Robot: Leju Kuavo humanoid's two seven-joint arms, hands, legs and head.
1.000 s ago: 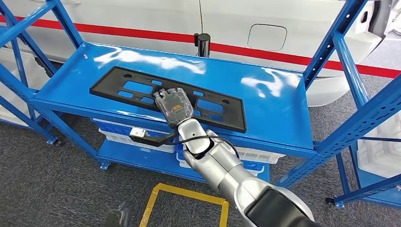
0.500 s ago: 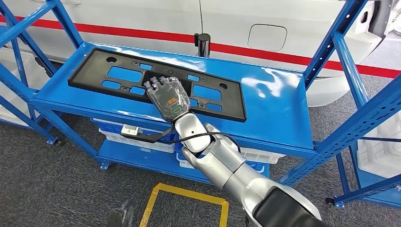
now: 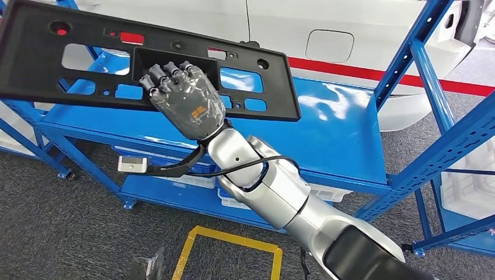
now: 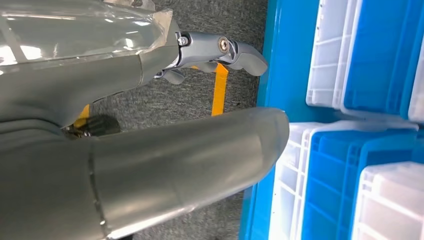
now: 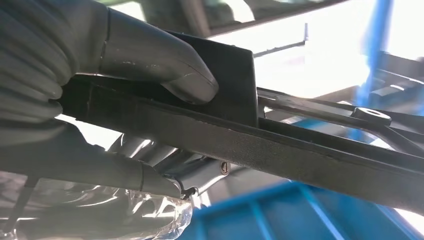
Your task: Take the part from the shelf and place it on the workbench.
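Lifted off the blue shelf (image 3: 327, 125) since a moment ago, the black part (image 3: 52, 64) now hangs in the air above it, tilted, in the head view, with the right hand (image 3: 184, 99) gripping its lower middle edge. Right wrist view: thumb (image 5: 165, 60) presses one face of the part (image 5: 310, 150), fingers curled underneath. Left wrist view: the left hand (image 4: 150, 145) hangs over grey floor beside blue and white bins (image 4: 370, 130), its fingers apart and holding nothing.

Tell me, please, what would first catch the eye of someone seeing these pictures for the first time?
The long black part stands out, lifted clear above the blue shelf and gripped by the right hand near its middle. Behind the shelf runs a white car body with a red stripe. White and blue bins sit below.
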